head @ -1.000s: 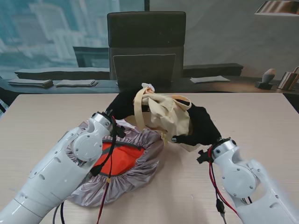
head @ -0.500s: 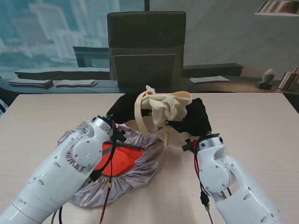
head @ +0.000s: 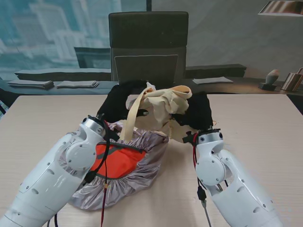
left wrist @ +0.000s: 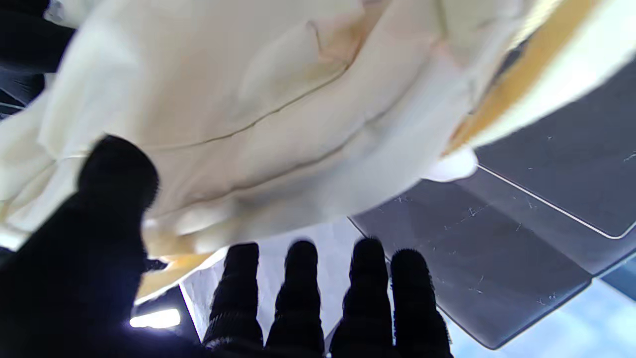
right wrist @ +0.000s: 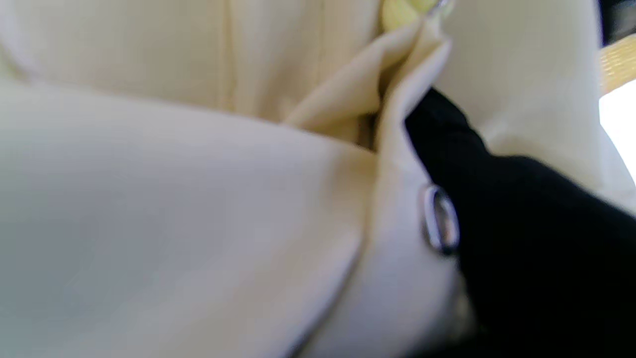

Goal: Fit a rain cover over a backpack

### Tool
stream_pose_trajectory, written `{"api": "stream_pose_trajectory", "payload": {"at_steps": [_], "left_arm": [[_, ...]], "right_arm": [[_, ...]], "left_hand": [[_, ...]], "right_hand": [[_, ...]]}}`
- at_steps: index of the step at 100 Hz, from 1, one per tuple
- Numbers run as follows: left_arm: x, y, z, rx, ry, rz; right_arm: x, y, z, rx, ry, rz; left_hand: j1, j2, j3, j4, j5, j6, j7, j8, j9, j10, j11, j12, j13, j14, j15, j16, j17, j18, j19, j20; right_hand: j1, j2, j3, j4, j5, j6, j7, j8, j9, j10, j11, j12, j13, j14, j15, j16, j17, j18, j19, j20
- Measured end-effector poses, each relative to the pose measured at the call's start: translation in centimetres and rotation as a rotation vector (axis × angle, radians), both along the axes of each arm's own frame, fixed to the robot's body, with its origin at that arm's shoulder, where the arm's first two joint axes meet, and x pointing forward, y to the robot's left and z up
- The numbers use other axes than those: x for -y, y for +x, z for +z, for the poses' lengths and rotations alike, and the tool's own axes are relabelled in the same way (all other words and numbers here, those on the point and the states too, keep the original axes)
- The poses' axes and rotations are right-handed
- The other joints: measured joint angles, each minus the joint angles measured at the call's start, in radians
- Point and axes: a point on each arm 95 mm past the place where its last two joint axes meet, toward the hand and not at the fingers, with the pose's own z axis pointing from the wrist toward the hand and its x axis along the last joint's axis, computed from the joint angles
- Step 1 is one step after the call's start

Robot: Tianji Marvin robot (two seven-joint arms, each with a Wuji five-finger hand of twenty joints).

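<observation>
The cream backpack (head: 161, 108) is bunched up and held between the two robot hands toward the far edge of the desk (head: 265, 123), about midway along that edge. Whether any part of it still touches the desk cannot be told from the stand view.

The left robot hand (head: 120, 101), in a black glove, is against the backpack's left side. In its wrist view the thumb (left wrist: 117, 174) presses on the cream cloth (left wrist: 258, 114) while the four fingers (left wrist: 367, 293) stand straight and apart from the cloth, so a real grip cannot be confirmed.

The right robot hand (head: 198, 112), also gloved in black, is clamped on the backpack's right side. Its wrist view shows a black finger (right wrist: 497, 199) tucked into a fold of the cloth (right wrist: 174, 199) beside a small metal ring (right wrist: 437, 219).

A long cream strap (head: 131, 118) hangs from the backpack down to the rain cover (head: 142, 165).

The rain cover lies open on the desk, nearer to me than the backpack and toward the left. It is grey with a gathered rim and an orange inside (head: 118, 158). The left forearm (head: 61, 175) crosses over its left part.

A dark chair (head: 148, 47) stands past the desk's far edge.
</observation>
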Motion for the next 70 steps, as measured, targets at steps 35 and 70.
{"api": "stream_pose_trajectory", "payload": {"at_steps": [35,70], "left_arm": [[-5.3,-3.1,0.3,0.051,0.193,0.157],[-6.9,-3.9,-7.4,-0.361,0.536,0.052]], "right_arm": [[2.8,2.5,0.2,0.106,0.044,-0.15],[6.3,2.5,2.2,0.192,0.095,-0.169]], "left_hand": [[0.004,0.053,-0.139,0.012,0.035,0.086,-0.025,-0.027,-0.047,0.046,-0.126,0.027,-0.062,-0.021,-0.201,-0.022,-0.003,-0.004,-0.217,-0.103],[0.077,0.156,-0.08,0.04,0.326,-0.066,0.254,0.125,0.299,-0.006,0.099,0.052,0.213,-0.025,0.005,0.025,0.043,0.043,0.016,0.013]], "right_hand": [[0.0,-0.008,0.011,-0.001,0.008,0.001,0.0,0.015,0.011,0.006,0.0,0.02,0.008,0.008,0.01,0.0,0.0,0.0,0.003,0.005],[0.0,-0.008,0.012,-0.001,0.008,0.001,0.001,0.025,0.011,0.009,0.0,0.031,0.008,0.011,0.019,-0.001,-0.001,0.0,0.013,0.005]]}}
